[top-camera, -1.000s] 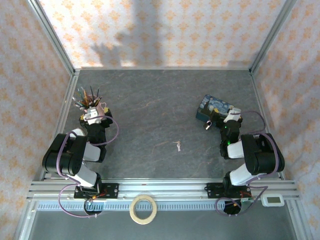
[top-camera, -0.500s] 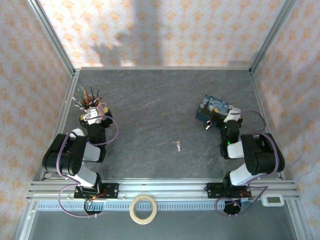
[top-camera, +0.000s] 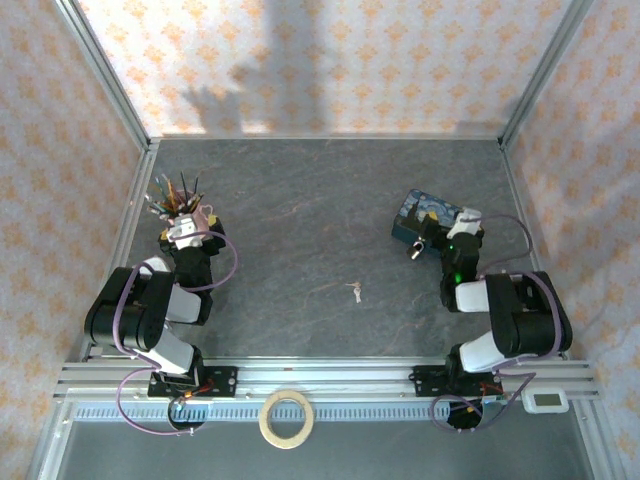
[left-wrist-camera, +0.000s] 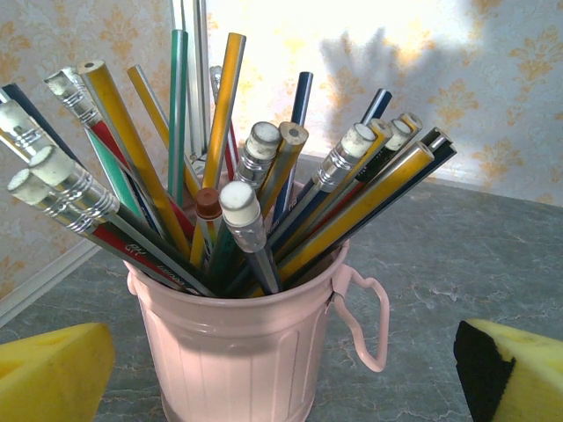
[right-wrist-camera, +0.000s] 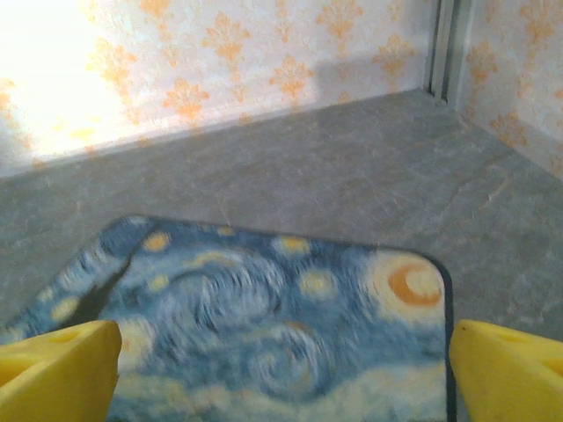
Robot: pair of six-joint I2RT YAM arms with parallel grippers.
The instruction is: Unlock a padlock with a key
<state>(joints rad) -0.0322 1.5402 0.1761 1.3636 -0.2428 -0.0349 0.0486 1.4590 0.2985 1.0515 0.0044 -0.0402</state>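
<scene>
Over tin [right-wrist-camera: 264, 290], hovering with right gripper [right-wrist-camera: 281, 365] released, grasping nothing; idling with left gripper [left-wrist-camera: 281, 369] released too, facing pencil cup [left-wrist-camera: 237, 343]. Likely opening step: going for padlock [top-camera: 414, 250] just beside tin's near corner, leaving key [top-camera: 355, 291] on surface [top-camera: 300, 200], well apart. Next needing a shift onto padlock, then closing.

Top view: the key [top-camera: 355, 291] is reading as a pale speck mid-frame, shape too small to tell. The padlock [top-camera: 414, 249] is showing as a tiny blob by the tin's [top-camera: 422, 213] lower-left corner. The right arm [top-camera: 462, 250] is covering the tin's right end.

Right wrist view: tin is blurring, running off the bottom edge.

Left wrist view: pink pail [left-wrist-camera: 237, 352] is getting cropped at the bottom, some pencils [left-wrist-camera: 264, 176] at the left edge.
</scene>
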